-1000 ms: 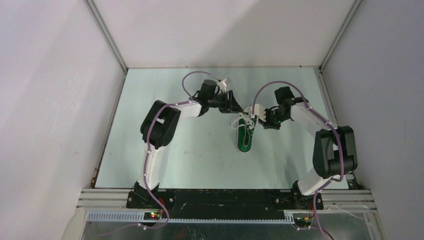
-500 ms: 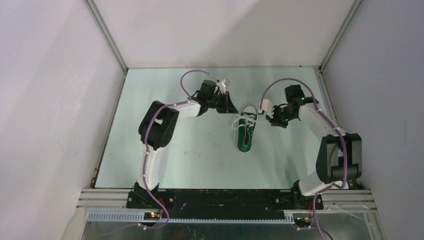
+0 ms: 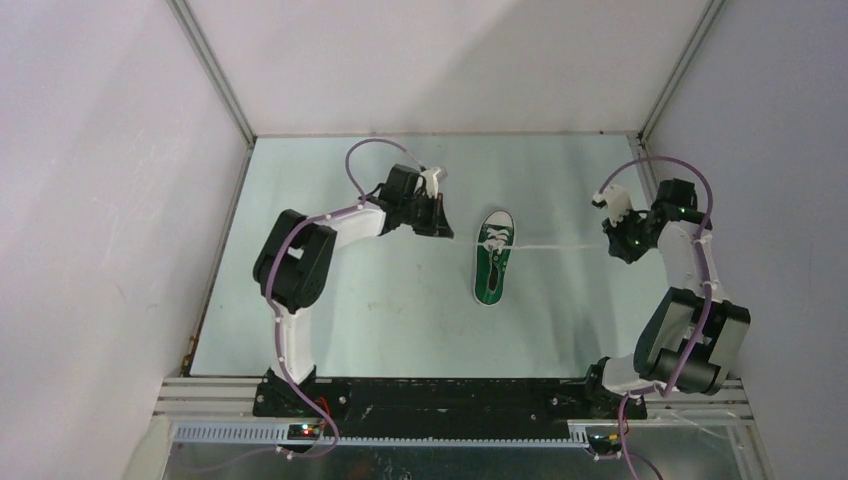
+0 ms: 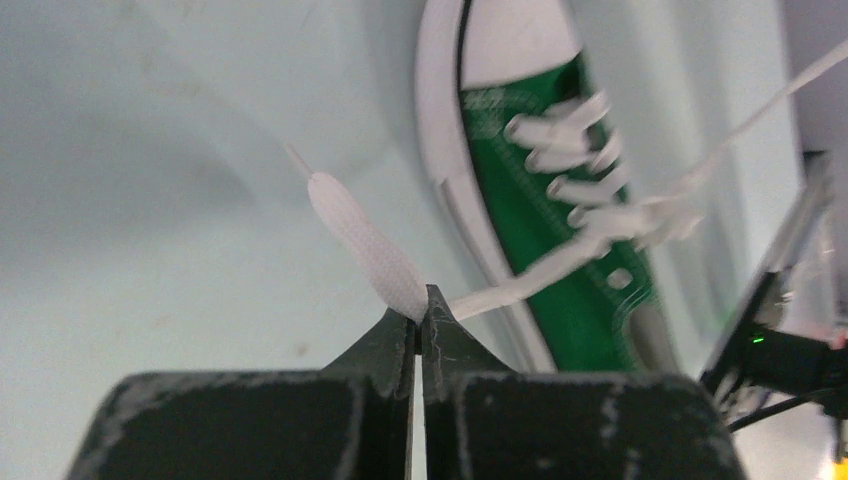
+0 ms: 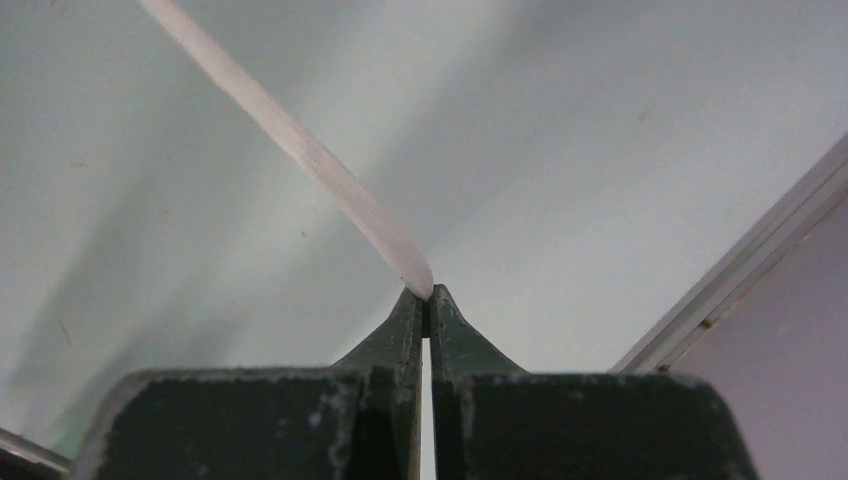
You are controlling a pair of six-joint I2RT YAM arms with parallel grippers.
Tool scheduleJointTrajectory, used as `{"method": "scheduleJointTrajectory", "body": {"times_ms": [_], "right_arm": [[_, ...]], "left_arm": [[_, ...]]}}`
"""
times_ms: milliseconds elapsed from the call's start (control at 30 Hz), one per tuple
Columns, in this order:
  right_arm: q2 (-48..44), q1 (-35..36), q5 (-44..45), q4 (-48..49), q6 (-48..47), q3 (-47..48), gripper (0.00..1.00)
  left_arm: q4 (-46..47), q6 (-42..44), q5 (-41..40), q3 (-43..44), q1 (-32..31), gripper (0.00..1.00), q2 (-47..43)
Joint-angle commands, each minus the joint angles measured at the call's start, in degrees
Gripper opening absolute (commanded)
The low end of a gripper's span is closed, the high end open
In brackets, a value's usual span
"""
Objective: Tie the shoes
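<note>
Right gripper (image 3: 610, 242) swung out to the worktop's (image 3: 350, 320) right edge, left gripper (image 3: 446, 231) eased left, both clamped on the laces (image 3: 560, 246), now stretched taut, shoe (image 3: 491, 265) unmoved mid-worktop.

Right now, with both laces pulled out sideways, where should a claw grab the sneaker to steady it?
Probably the heel end of the sneaker, pinched across its narrow sides, coming from the near edge: the laces stretch left and right from the eyelets, leaving the heel clear.
</note>
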Motion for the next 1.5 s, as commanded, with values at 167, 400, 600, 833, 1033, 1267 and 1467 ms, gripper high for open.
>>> {"method": "scheduleJointTrajectory", "body": {"times_ms": [167,400,600,833,1033,1267,1467], "right_arm": [[-4.99,-6.96,2.42,1.35,4.82,-6.69,0.00],[-7.58,-8.14,7.71,6.29,-0.42,-14.60,0.00],[-5.98,-10.83,9.35,8.17,-1.86,-15.21,0.00],[-4.36,-12.25,11.24,9.70,-1.59,-15.77,0.00],[-2.20,-14.58,13.33,12.25,-0.40,-15.72,0.00],[-3.91,-9.12,0.60,-0.67,-6.95,-13.74,0.00],[-7.29,8.67,-3.33,-6.06,-9.91,-14.08,0.00]], "left_arm": [[-11.86,12.73,-8.34,-5.81,1.50,0.00,-10.20],[-16.36,15.79,-17.20,-5.56,1.86,0.00,-12.50],[-18.68,20.39,-24.01,-6.68,3.76,0.00,-18.86],[-19.19,21.97,-25.89,-6.14,3.71,0.00,-23.45],[-18.22,22.75,-27.04,-7.26,3.79,0.00,-26.31],[-16.96,19.21,-15.16,-8.66,4.06,0.00,-20.65],[-9.84,13.87,-5.45,-8.86,0.95,0.00,-14.43]]}}
